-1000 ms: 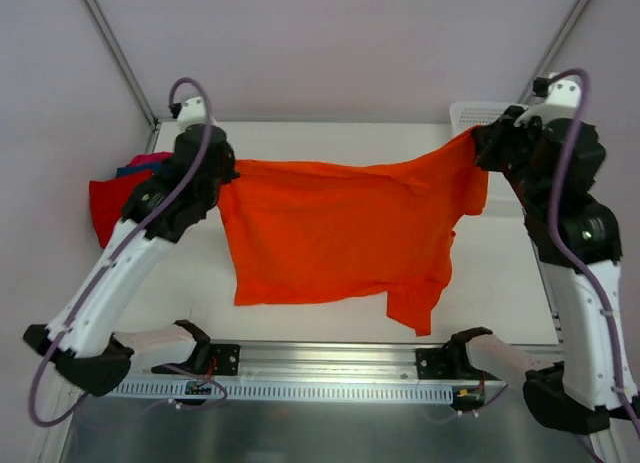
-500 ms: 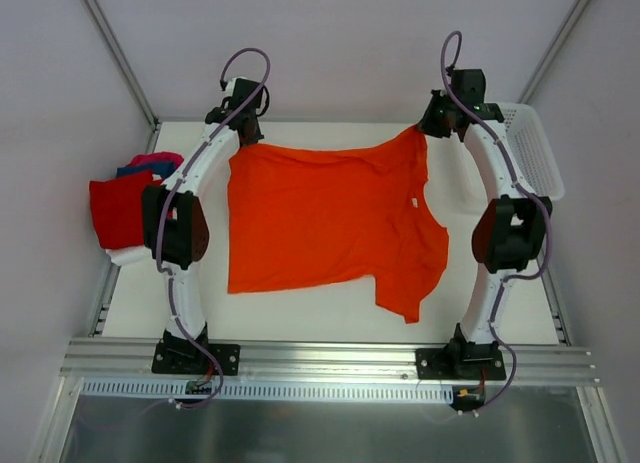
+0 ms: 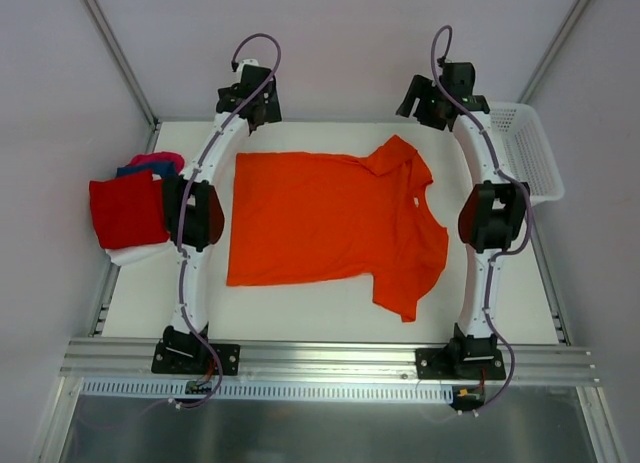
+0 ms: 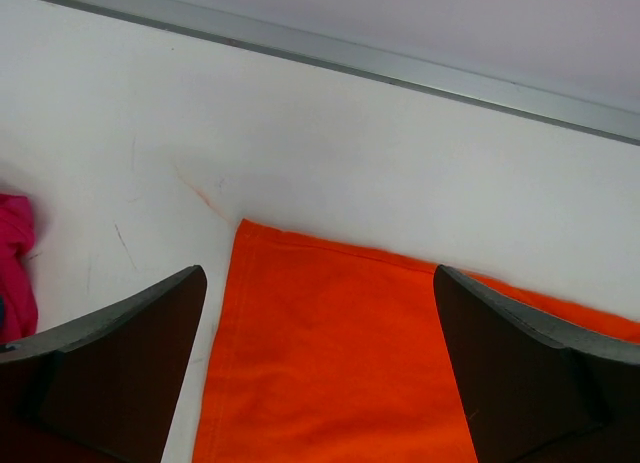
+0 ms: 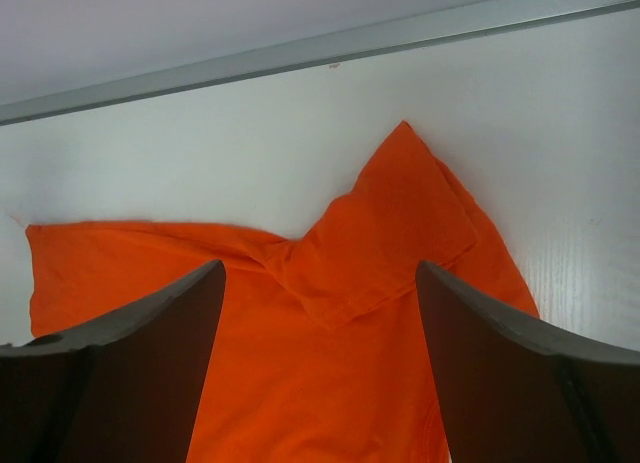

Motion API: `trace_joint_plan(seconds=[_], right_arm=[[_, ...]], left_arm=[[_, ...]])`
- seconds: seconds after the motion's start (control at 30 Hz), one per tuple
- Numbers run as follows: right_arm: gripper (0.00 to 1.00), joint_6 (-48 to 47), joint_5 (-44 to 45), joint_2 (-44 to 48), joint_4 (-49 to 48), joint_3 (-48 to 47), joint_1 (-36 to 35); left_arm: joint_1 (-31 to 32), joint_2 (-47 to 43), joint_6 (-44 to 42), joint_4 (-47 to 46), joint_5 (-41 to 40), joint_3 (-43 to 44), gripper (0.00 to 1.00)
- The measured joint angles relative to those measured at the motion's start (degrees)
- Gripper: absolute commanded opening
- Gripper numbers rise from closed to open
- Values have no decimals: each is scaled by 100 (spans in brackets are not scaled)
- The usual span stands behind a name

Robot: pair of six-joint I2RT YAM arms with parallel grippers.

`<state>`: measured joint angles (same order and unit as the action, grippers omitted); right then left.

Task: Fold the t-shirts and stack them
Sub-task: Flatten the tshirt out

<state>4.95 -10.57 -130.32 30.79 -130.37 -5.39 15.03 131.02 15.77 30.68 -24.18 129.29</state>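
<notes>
On the table (image 3: 300, 323), t-shirt (image 3: 320, 223) centre, shirt stack (image 3: 125, 211) left, basket (image 3: 530, 153) right.

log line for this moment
left gripper open, empty | right gripper open, empty | orange shirt spread on table

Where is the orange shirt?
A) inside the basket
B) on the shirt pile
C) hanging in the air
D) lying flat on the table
D: the orange shirt lies spread flat on the table, apart from the basket and the pile of shirts.
</notes>
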Motion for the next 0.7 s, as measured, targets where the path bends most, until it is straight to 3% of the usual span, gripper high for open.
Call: trace_joint_plan(seconds=[0.13, 0.3, 0.37, 0.4, 0.57, 0.6, 0.63, 0.67, 0.7], right_arm=[[80, -9, -85, 382, -15, 323, 4], [76, -7, -59, 1578, -2, 1532, -52], [70, 20, 26, 2240, 76, 2299, -129], [62, 37, 63, 2524, 131, 2651, -173], [55, 184, 68, 3617, 216, 4631, -466], [48, 199, 66, 3807, 205, 5045, -555], [39, 205, 68, 3980, 240, 5434, -669], [11, 210, 81, 4146, 251, 5792, -793], [1, 208, 136, 4315, 232, 6113, -916]], left_arm=[[22, -538, 55, -33, 127, -470, 99], [382, -2232, 343, -149, 103, -2223, 99], [719, -2857, 463, -181, 98, -2903, 99], [942, -3165, 557, -240, 118, -3318, 99], [1655, -4092, 1110, -245, 476, -5130, 95], [1738, -4188, 1204, -188, 522, -5416, 95], [1808, -4269, 1285, -138, 601, -5678, 77], [1884, -4325, 1405, -103, 651, -5897, 58], [1961, -4385, 1495, -98, 702, -6094, 33]])
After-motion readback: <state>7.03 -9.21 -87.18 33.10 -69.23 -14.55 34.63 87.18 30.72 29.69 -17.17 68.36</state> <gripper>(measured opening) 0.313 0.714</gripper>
